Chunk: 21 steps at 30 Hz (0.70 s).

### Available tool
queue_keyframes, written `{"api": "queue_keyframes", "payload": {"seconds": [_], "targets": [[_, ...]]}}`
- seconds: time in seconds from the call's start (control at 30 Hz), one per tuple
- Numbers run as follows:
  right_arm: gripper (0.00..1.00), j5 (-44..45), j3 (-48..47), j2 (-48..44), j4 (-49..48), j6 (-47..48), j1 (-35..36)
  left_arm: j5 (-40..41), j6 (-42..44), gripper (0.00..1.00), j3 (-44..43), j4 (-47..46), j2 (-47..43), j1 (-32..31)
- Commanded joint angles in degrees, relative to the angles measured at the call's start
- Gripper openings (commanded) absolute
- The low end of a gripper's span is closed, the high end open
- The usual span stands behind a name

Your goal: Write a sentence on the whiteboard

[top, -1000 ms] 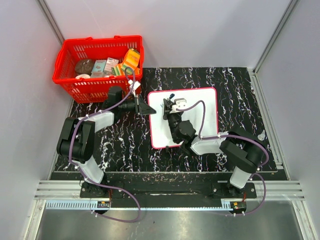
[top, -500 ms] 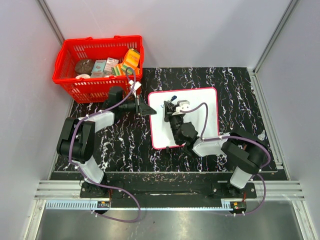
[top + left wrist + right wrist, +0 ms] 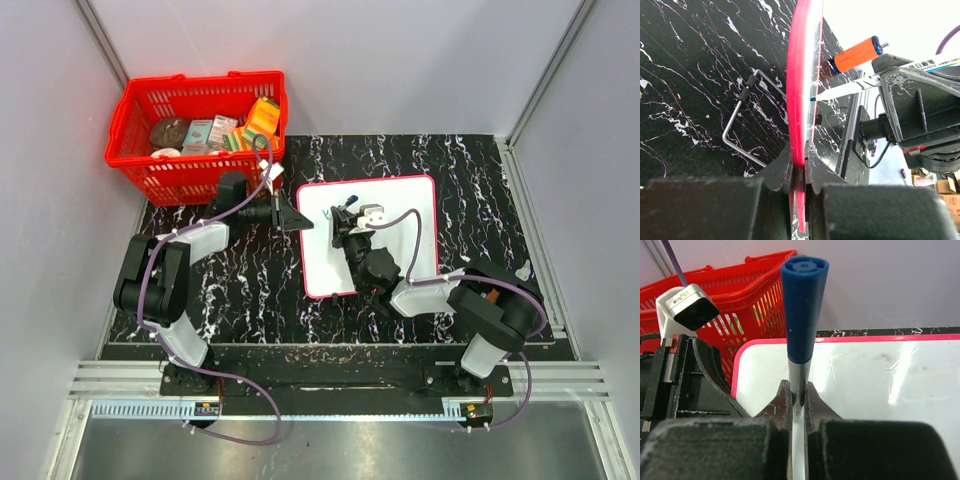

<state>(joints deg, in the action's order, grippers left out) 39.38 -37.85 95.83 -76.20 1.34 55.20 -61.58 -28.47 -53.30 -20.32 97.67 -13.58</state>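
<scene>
Here, the right gripper point(image 3: 797, 395) is clamped on the marker point(image 3: 802, 305), blue end upward; from the left wrist, the marker's tip meets the whiteboard point(image 3: 405, 200) near its left edge; the left gripper point(image 3: 799, 172) pinches that red-framed edge, apparently to steady it. The board is held up above the black marbled table point(image 3: 470, 160), right of and nearer than the red basket point(image 3: 200, 80). No legible words show on the white surface, so the writing seems barely begun, with nearly all left to do. The right arm stretches diagonally from its base over the board; the left forearm runs level toward the edge.
</scene>
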Motion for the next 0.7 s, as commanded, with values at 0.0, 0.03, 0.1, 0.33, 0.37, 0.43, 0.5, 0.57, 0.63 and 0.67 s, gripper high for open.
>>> {"api": "queue_keyframes", "payload": {"seconds": [0.0, 0.03, 0.1, 0.33, 0.37, 0.43, 0.5, 0.57, 0.63, 0.67], "targets": [[0.00, -0.70, 1.45, -2.93, -0.61, -2.38, 0.70, 2.96, 8.08, 0.00, -0.31, 2.74, -0.11, -1.71], [0.00, -0.79, 1.72, -2.84, -0.44, -3.01, 0.79, 2.96, 8.08, 0.00, -0.23, 2.82, -0.11, -1.71], [0.00, -1.23, 2.25, -3.11, -0.44, -3.45, 0.87, 3.05, 8.17, 0.00, -0.40, 2.91, -0.02, -1.71], [0.00, -3.43, 3.13, -3.72, 0.71, -5.12, 1.40, 3.22, 8.43, 0.00, -0.40, 3.35, -0.02, -1.80], [0.00, -3.25, 3.22, -4.07, 0.53, -4.86, 1.40, 3.22, 8.43, 0.00, -0.32, 3.44, -0.11, -1.80], [0.00, -2.73, 3.30, -4.69, -0.17, -3.63, 1.40, 3.22, 8.52, 0.00, -0.40, 3.44, -0.11, -1.88], [0.00, -1.94, 3.30, -6.70, -0.44, -1.88, 1.40, 3.31, 8.69, 0.00, -0.32, 3.70, -0.11, -1.88], [0.00, -0.97, 3.57, -9.07, -0.52, -0.56, 1.40, 3.31, 8.78, 0.00, -0.40, 3.97, -0.11, -1.97], [0.00, -0.88, 3.57, -10.66, 0.17, 1.73, 1.40, 3.40, 9.04, 0.00, -0.49, 4.14, -0.11, -2.06], [0.00, -1.92, 3.57, -12.41, 1.22, 2.08, 1.40, 3.40, 9.04, 0.00, -0.49, 4.23, -0.11, -2.15]]}}
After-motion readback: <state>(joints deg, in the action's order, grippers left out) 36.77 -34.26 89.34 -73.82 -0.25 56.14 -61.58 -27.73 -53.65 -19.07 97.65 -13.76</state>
